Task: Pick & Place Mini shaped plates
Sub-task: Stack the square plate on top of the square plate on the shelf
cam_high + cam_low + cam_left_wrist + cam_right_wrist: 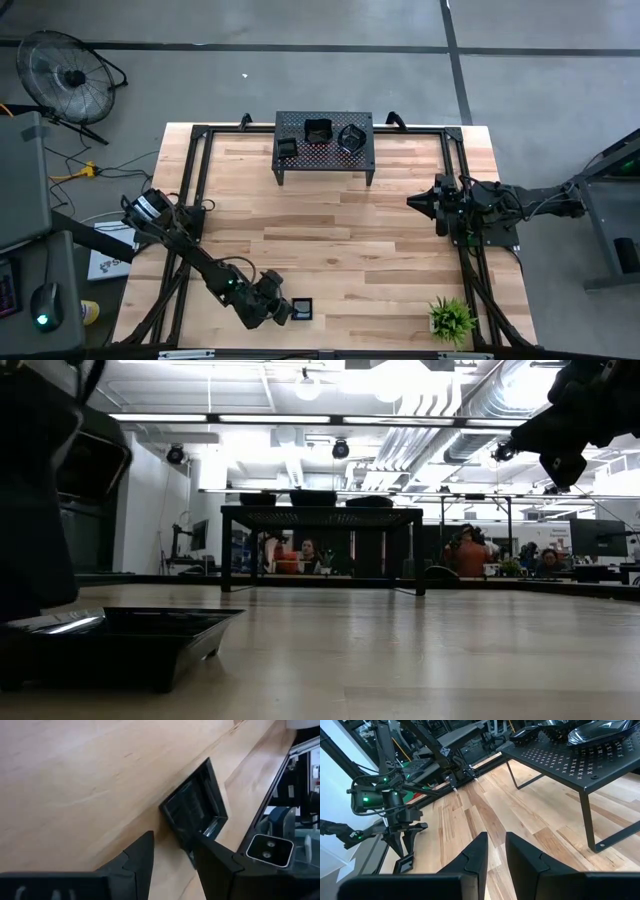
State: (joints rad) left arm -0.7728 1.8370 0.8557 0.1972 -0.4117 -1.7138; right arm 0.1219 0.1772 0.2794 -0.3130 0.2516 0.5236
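Observation:
A small black square plate point(301, 309) lies flat on the table near its front edge; it also shows in the left wrist view point(192, 809), the low view point(120, 640) and the right wrist view point(402, 865). My left gripper point(276, 307) is open and low, just left of this plate, with one finger point(207, 851) at its near rim. Three more black plates point(318, 130) rest on the perforated stand point(323, 160) at the far edge. My right gripper point(412, 200) hovers slightly open and empty at the right side, pointing toward the table's left. My left gripper comes at the square plate slanting down from the table's left. One finger overlaps the plate's near rim point(186, 836); the other stands over bare wood. I cannot tell whether the finger touches the rim. The plate lies flat on the table.
A small green plant point(452, 318) stands at the front right corner. The black stand's legs point(587, 825) rise from the far middle of the table. Black frame rails point(190, 190) run along both sides. People sit in the room behind point(467, 555).

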